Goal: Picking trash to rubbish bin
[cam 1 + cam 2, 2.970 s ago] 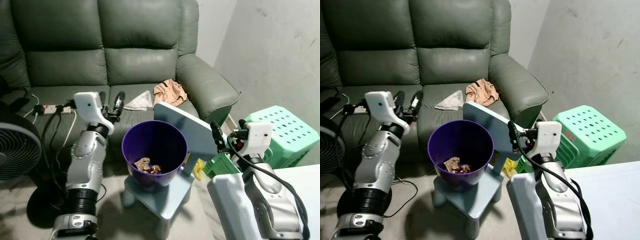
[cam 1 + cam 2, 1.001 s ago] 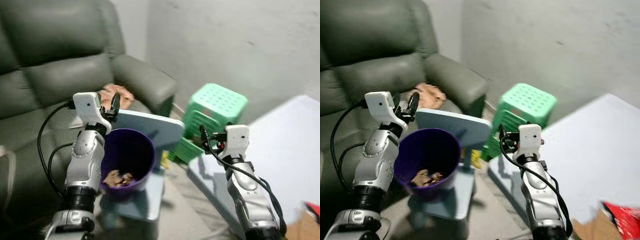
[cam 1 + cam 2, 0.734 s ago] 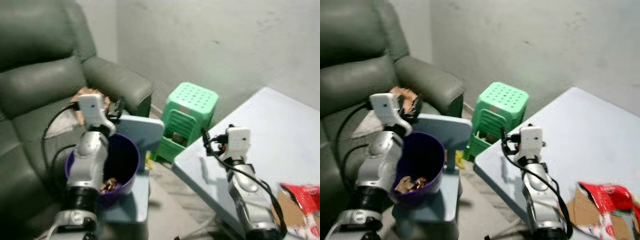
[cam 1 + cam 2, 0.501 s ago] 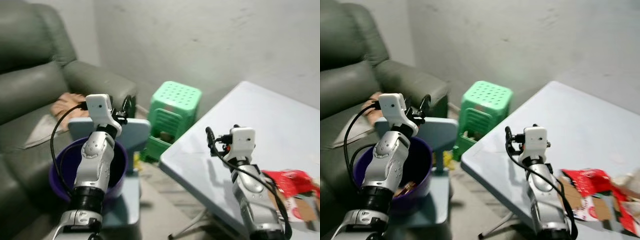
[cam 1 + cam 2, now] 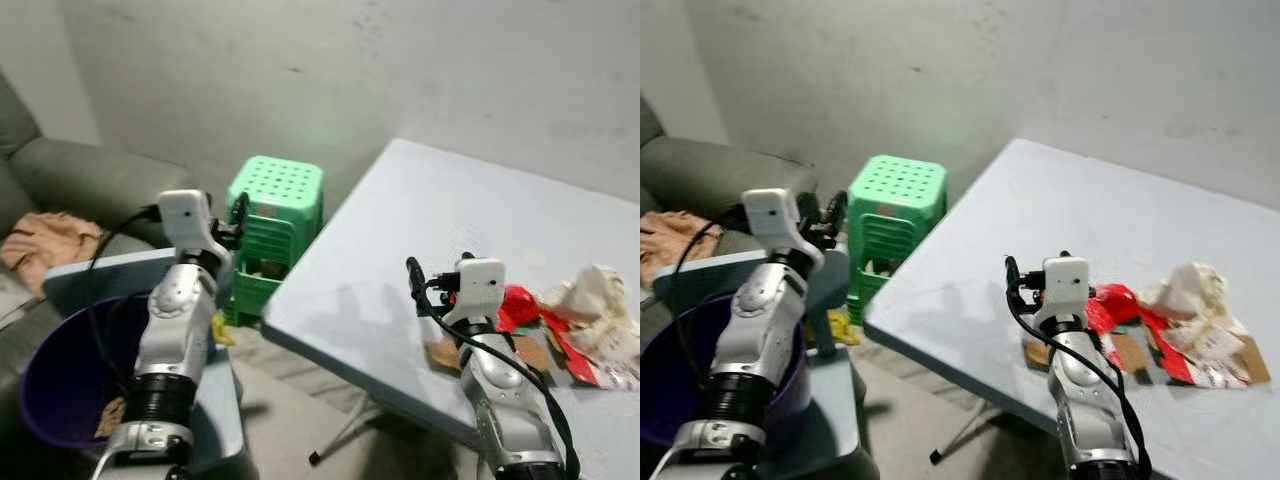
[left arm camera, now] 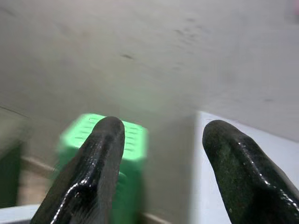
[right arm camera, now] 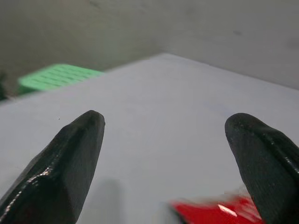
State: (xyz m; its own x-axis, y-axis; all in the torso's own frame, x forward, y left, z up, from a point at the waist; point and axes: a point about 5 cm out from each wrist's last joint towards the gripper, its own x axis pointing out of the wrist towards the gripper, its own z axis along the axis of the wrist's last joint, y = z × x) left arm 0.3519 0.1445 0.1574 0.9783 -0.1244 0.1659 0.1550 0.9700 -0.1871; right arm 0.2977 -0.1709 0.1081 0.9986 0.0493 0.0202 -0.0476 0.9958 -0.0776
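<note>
Trash, a loose heap of crumpled white paper [image 5: 592, 292], a torn red plastic wrapper [image 5: 522, 305] and flat brown cardboard scraps [image 5: 1130, 352], lies on the far right part of a wide pale grey-blue table [image 5: 420, 260], just beyond the right arm.

Going down in size: a grey-green leather sofa [image 5: 80, 180] with a crumpled tan cloth [image 5: 45, 238] on its seat stands at the left. Beside it, a deep purple plastic bin [image 5: 55, 385] sits on a small light-blue chair [image 5: 215, 400], with some scraps showing at its bottom. A green perforated plastic stool [image 5: 275, 190] stands between sofa and table.

Risks, as I judge them: the bin is well apart from the trash, so anything picked up must be carried past the table edge and could slip from a weak pinch on thin wrapper or light paper. A reach into the heap could also push the loose pieces along the smooth top or off its edge.

The right gripper [image 7: 163, 140] is raised over the table, pointing across it, its fingers spread wide and holding nothing, the red wrapper just below them. The left gripper [image 6: 161, 140] is held up at chest height near the bin, aimed towards the stool and wall, fingers likewise parted and empty.
</note>
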